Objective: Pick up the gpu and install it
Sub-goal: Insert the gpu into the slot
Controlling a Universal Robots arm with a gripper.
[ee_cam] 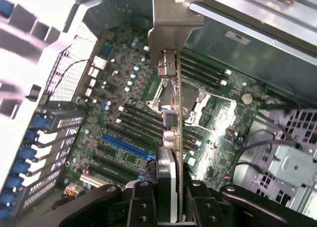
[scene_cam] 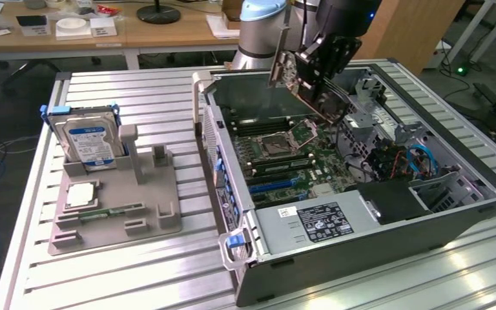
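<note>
My gripper [scene_cam: 327,81] hangs over the open computer case [scene_cam: 454,223], shut on the gpu [scene_cam: 304,84]. The card is thin and brownish, tilted, with its pale metal bracket [scene_cam: 278,64] toward the exterior view's left. In the wrist view the gpu [ee_cam: 173,133] runs edge-on away from my black fingers [ee_cam: 143,202], and its bracket [ee_cam: 171,26] is at the far end, at the top of the picture. The card is well above the board and touches nothing. A blue expansion slot [ee_cam: 126,145] and black slots lie underneath.
A grey holder tray [scene_cam: 114,206] on the slatted metal table carries a hard drive [scene_cam: 88,142] standing upright, a CPU chip [scene_cam: 80,194] and a memory stick [scene_cam: 106,212]. Inside the case sit a power supply [scene_cam: 317,223] and a drive cage with cables [scene_cam: 412,161].
</note>
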